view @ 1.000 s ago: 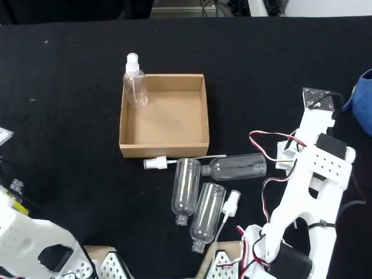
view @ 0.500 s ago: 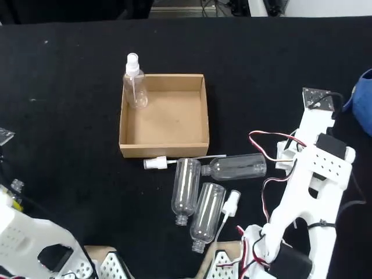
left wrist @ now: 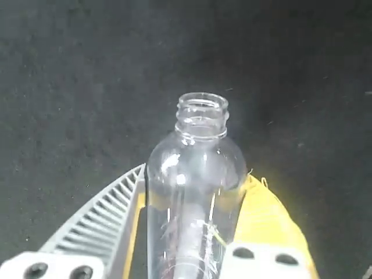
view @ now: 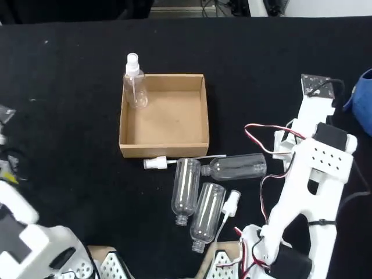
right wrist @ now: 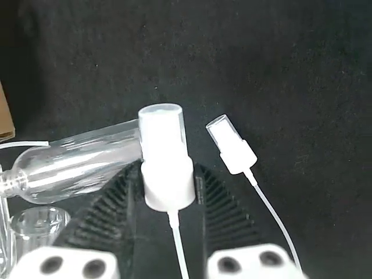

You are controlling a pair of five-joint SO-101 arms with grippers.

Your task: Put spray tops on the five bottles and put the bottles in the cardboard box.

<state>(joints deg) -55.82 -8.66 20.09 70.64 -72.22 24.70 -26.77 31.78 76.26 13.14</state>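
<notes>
Left gripper jaws shut tight on clear bottle, open neck poking past fingers, over black table. Right gripper jaws pinch spray top. Bottle looks light, thin, slippery: hold middle, squeeze softly. Thin straw likely bends easy.

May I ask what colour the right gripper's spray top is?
White spray top, clearest in the right wrist view.

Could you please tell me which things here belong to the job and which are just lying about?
Job: cardboard box; capped bottle in it; three open bottles; three loose spray tops; bottle in left claw; spray top in right claw.
Lying about: blue object at right edge.
</notes>
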